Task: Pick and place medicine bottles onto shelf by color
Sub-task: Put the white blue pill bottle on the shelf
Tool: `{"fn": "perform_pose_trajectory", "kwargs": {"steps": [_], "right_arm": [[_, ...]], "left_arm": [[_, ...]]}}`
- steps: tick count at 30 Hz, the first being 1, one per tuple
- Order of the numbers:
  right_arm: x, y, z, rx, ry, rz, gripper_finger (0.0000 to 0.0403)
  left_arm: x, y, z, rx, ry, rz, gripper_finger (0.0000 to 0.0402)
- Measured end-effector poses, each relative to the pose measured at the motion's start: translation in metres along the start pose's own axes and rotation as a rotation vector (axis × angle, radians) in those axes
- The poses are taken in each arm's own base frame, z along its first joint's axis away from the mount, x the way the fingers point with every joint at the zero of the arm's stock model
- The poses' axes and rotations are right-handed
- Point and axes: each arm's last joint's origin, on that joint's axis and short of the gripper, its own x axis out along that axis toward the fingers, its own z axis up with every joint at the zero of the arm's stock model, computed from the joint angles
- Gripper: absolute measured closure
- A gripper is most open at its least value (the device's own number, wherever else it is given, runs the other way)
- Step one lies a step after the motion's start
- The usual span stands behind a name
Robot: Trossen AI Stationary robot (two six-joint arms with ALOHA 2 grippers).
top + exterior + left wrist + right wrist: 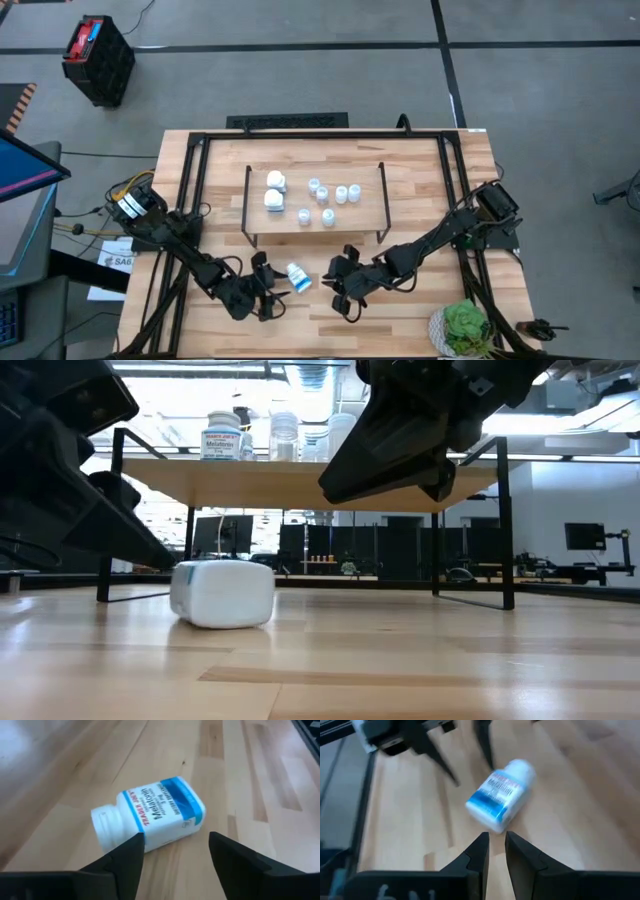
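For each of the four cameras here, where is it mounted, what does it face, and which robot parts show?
High: overhead, straight down on the table, shelf, both arms.
Low: tabletop height, level across; lying bottle, shelf above, arms overhead.
Left wrist: on the left arm, facing that bottle past the left gripper, jaws apart.
Right wrist: on the right arm, right gripper nearly shut.
Shared: all four see the lying bottle.

A white, blue-labelled medicine bottle (298,277) is being seen lying on its side on the worktop (420,190) before the shelf (360,219), where two white bottles (275,191) and six smaller ones (327,198) are being kept upright.
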Motion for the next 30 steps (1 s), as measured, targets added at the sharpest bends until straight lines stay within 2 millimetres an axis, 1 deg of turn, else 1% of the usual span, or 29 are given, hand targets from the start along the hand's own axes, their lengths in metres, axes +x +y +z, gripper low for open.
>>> {"fn": "perform_pose_trajectory", "kwargs": {"steps": [2,5,10,14,16,20,23,26,30], "right_arm": [[0.000,0.001,-0.001,-0.002,0.023,0.035,0.0317],[0.006,0.001,-0.007,-0.011,0.061,0.060,0.0317],[0.028,-0.003,-0.021,-0.014,0.079,0.043,0.0317],[0.043,-0.008,-0.019,-0.008,0.088,0.010,0.0317],[0.047,-0.008,-0.014,-0.018,0.082,0.005,0.0317],[0.047,-0.007,-0.007,-0.025,0.081,0.000,0.0317],[0.044,-0.002,-0.004,-0.033,0.091,-0.001,0.0317],[0.040,0.006,-0.002,-0.049,0.095,0.007,0.0317],[0.036,0.015,-0.004,-0.112,0.091,0.024,0.0317]], "left_arm": [[0.000,0.001,-0.001,-0.010,0.009,0.007,0.0198],[0.000,0.001,-0.002,-0.023,0.013,0.011,0.0206],[0.001,0.000,0.001,-0.039,0.026,-0.036,0.0215],[0.005,0.001,0.005,-0.049,0.035,-0.072,0.0223],[0.007,0.002,0.008,-0.040,0.031,-0.088,0.0228],[0.009,-0.001,0.013,-0.004,0.019,-0.164,0.0235],[0.007,-0.003,0.015,0.026,-0.003,-0.176,0.0238],[0.002,-0.002,0.017,0.043,-0.006,-0.140,0.0243],[-0.006,0.006,0.017,0.049,0.015,-0.036,0.0252]]}}
